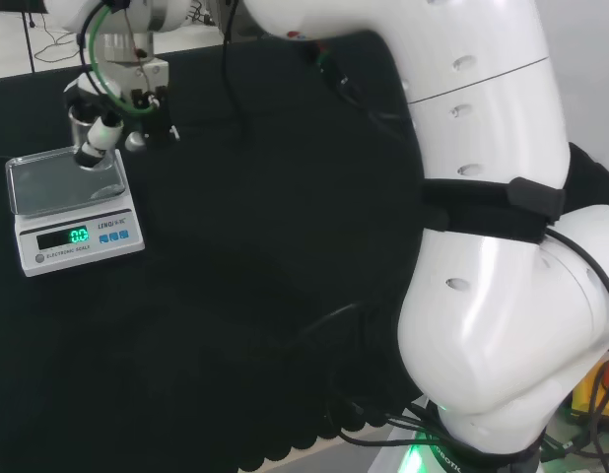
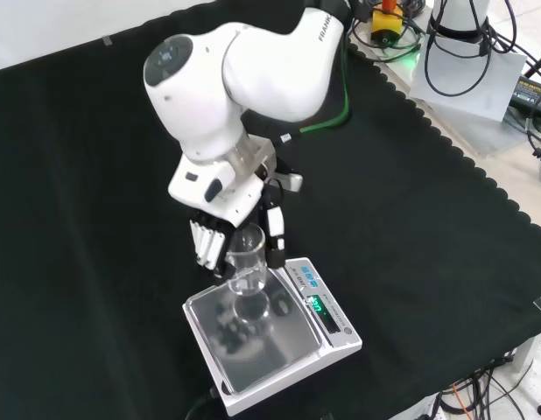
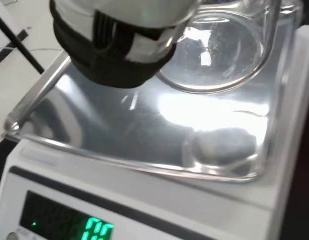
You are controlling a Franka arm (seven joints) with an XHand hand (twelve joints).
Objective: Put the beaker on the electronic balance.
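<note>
In your front view the electronic balance [image 2: 270, 343] sat low on the black cloth [image 2: 95, 175], below the arm [image 2: 244, 70]. The beaker [image 2: 248, 276] stood upright over its pan [image 2: 262, 359], with the hand [image 2: 214, 241] just behind it and curled round it. In your head view the balance lay far left.

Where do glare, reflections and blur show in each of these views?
Wrist view: bright glare on the balance pan; the hand is blurred close to the lens. Front view: the pan mirrors the dark fingers as dark smudges. Head view: the balance display glows green against the dark cloth.
</note>
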